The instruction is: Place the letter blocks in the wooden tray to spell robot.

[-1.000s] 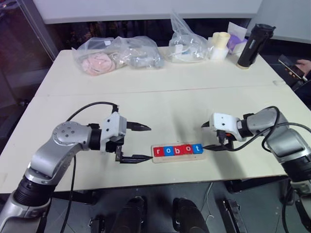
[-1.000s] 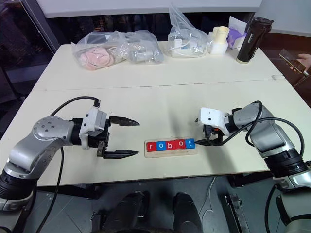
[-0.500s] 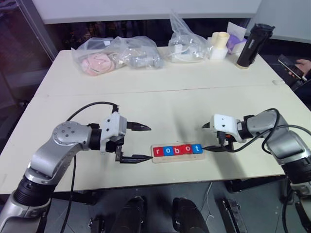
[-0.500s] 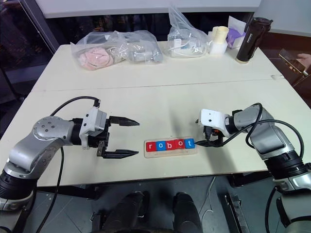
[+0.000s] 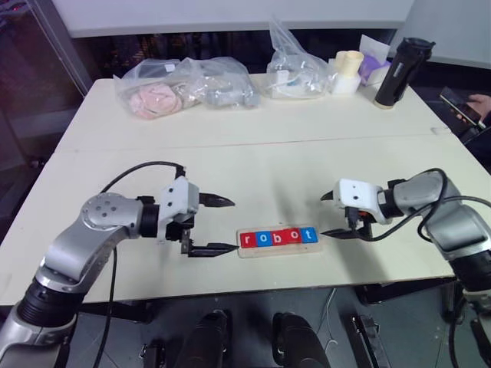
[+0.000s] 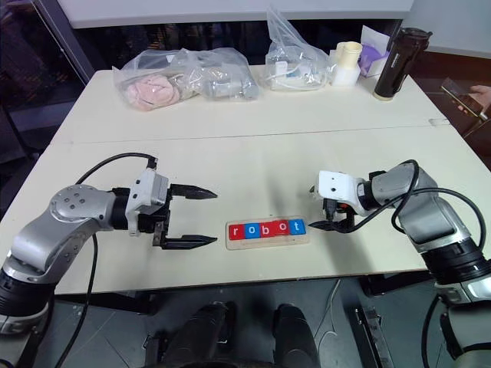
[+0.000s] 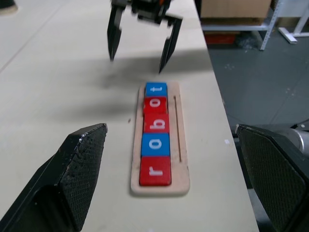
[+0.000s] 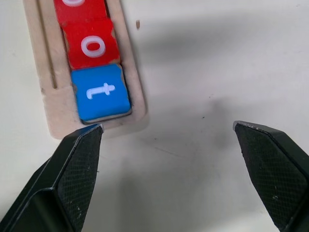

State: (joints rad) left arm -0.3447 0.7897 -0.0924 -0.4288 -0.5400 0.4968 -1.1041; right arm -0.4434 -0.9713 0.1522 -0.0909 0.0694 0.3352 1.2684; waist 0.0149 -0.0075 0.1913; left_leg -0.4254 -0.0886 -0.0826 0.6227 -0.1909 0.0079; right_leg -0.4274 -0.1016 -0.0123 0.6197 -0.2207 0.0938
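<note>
Both end effectors stand released in the head view, left end effector (image 5: 221, 226) and right end effector (image 5: 328, 215) flanking the long pale-wood tray (image 5: 278, 250) near the desk's (image 5: 253, 165) front edge. Left wrist view: five small red and blue letter blocks (image 7: 155, 134) fill it, spelling robot. Right wrist view: they look light, rigid, probably slick; pinch opposite side faces.

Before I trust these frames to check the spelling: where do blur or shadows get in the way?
Left wrist view: the letter blocks read clearly; the right end effector beyond them is soft, casting a shadow on the table. Right wrist view: the t block is sharp, a faint shadow beside the wooden tray. Eye views: even light, letters small but legible.
</note>
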